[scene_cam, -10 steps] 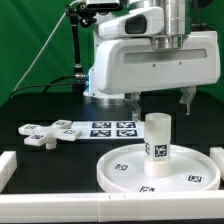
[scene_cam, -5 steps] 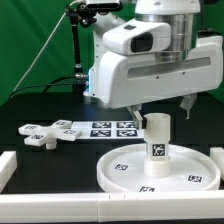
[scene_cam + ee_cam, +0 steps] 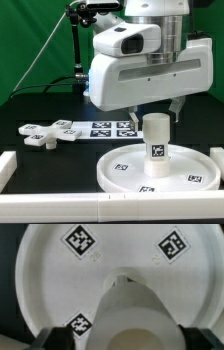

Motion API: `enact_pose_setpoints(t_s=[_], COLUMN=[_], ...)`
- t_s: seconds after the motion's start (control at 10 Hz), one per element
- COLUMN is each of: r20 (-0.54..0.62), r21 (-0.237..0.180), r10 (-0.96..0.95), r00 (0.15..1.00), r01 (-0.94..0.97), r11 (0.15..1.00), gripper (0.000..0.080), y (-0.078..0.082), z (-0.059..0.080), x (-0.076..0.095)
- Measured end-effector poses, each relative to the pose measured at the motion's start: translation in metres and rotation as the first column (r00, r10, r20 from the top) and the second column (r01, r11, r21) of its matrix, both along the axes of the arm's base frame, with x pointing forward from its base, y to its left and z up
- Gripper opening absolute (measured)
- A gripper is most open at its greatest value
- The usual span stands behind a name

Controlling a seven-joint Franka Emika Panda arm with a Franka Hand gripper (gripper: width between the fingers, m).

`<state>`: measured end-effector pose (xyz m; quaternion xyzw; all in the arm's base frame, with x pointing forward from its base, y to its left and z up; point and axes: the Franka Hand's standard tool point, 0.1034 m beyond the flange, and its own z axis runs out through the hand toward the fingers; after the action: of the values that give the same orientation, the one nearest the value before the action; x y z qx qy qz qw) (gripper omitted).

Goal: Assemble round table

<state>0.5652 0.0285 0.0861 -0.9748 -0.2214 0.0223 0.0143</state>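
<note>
The cylinder (image 3: 157, 138), standing upright on the hub of the disc (image 3: 120, 172), is being framed from above by the gripper (image 3: 158, 105), spread and empty, and is best being approached dead centre and plumb, so it is not being nudged askew.

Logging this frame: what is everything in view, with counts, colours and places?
round disc: one, white, tagged, on the table, exterior view's right
cylinder: one, white, upright on the disc's centre
cross piece: one, white, flat, exterior view's left
marker board: one, white, next to the cross piece
rails: white, edging the black table
backdrop: green, behind
arm: one, white, above the disc
end effector: one, open, over the cylinder, fingers either side
</note>
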Motion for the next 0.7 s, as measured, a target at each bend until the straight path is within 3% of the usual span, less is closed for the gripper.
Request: enact_pose_setpoints(t_s=[0.7], r20=[0.0], r21=[0.003], r10=[-0.014], r00=[1.0], r01=[0.014], r11=[1.0], gripper=[0.0404], y=[-0.0009], z=[-0.0002], x=[0.0002])
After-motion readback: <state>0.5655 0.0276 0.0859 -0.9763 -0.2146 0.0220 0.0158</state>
